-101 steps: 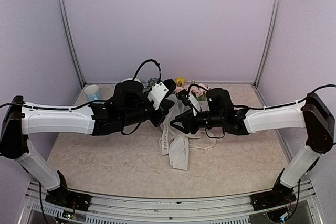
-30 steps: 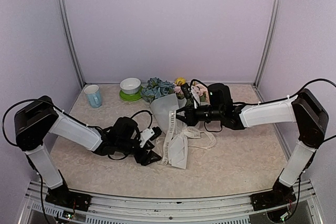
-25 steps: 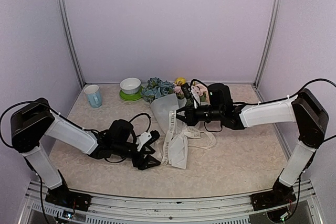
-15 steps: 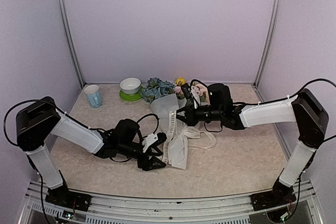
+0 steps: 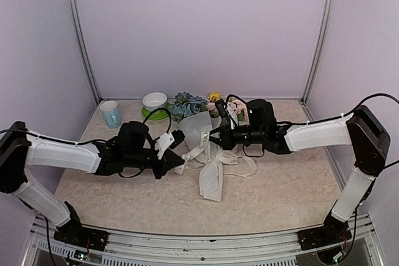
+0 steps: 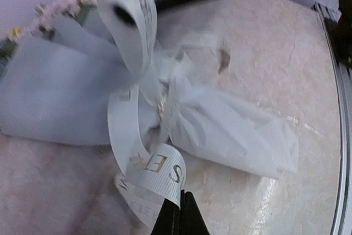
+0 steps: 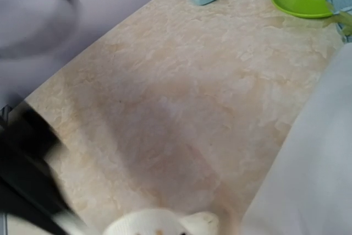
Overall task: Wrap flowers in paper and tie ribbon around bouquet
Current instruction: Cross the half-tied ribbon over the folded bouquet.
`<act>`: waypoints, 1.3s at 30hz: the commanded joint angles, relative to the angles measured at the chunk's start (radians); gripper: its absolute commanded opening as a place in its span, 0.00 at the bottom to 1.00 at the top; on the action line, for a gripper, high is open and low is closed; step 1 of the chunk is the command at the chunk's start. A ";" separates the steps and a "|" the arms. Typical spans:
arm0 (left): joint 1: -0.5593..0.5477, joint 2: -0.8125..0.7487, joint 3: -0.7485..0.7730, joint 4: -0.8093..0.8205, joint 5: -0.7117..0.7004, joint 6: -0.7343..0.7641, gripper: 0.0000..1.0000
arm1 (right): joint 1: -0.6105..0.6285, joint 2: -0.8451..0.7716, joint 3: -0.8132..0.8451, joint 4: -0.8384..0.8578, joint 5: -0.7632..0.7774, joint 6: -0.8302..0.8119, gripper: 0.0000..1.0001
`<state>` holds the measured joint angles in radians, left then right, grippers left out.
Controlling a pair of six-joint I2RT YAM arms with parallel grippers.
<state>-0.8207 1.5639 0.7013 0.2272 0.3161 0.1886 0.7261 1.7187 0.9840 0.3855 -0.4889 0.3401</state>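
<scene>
The left fingers [image 6: 170,223] are closed flat on the free end of the ribbon [image 6: 148,171], a ribbed cream fabric band with printed lettering, and hold that end well above the counter [image 6: 275,53]. The right fingers [image 5: 216,136] are also closed. The right wrist view shows a fold of the same band at its bottom edge, where they pinch it. Between the two grips the ribbon loops around the narrow neck of the bouquet [image 5: 195,126], which lies on its side near the counter's centre. The paper [image 6: 231,136] is thin, translucent and creased. It flares into a cone toward the flowers [image 5: 187,103] and into a crumpled tail toward the near edge. The blue, pink and yellow heads point at the back wall [image 5: 199,29]. The counter is a flat, matt beige slab with a marbled pattern. To the left of the flowers, along the back edge, stand a white bowl [image 5: 154,99] on a glossy green saucer [image 7: 297,1] and a pale blue mug [image 5: 110,114], the bowl and saucer right beside the blue flowers, the mug well apart from the bouquet. Bare counter lies at the near left, the near right and the far right. Plain lavender panels close in three sides, joined by metal corner posts [image 5: 81,48]. A metal rail [image 5: 199,245] runs along the near edge.
</scene>
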 commanded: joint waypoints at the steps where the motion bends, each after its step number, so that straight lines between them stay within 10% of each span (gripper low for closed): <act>1: -0.017 -0.293 0.034 0.029 -0.140 0.019 0.00 | -0.001 -0.003 -0.010 -0.008 -0.006 -0.005 0.00; 17: -0.171 -0.274 0.194 -0.340 -0.162 0.081 0.00 | -0.001 0.031 -0.001 0.014 -0.030 0.017 0.00; 20: -0.151 -0.203 0.130 -0.320 -0.159 0.072 0.79 | -0.001 0.031 -0.005 0.020 -0.015 0.022 0.00; 21: -0.147 -0.166 0.132 -0.331 -0.206 0.051 0.86 | -0.001 0.034 -0.003 0.020 -0.014 0.025 0.00; 35: 0.021 0.031 0.157 0.125 0.060 0.009 0.64 | -0.005 0.056 0.005 0.065 -0.058 0.056 0.00; 39: 0.042 0.123 0.120 0.320 0.072 0.033 0.74 | -0.006 0.051 0.000 0.083 -0.079 0.057 0.00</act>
<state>-0.7940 1.6135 0.8440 0.3080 0.3248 0.1970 0.7261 1.7645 0.9821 0.4252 -0.5411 0.3885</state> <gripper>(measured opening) 0.682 0.003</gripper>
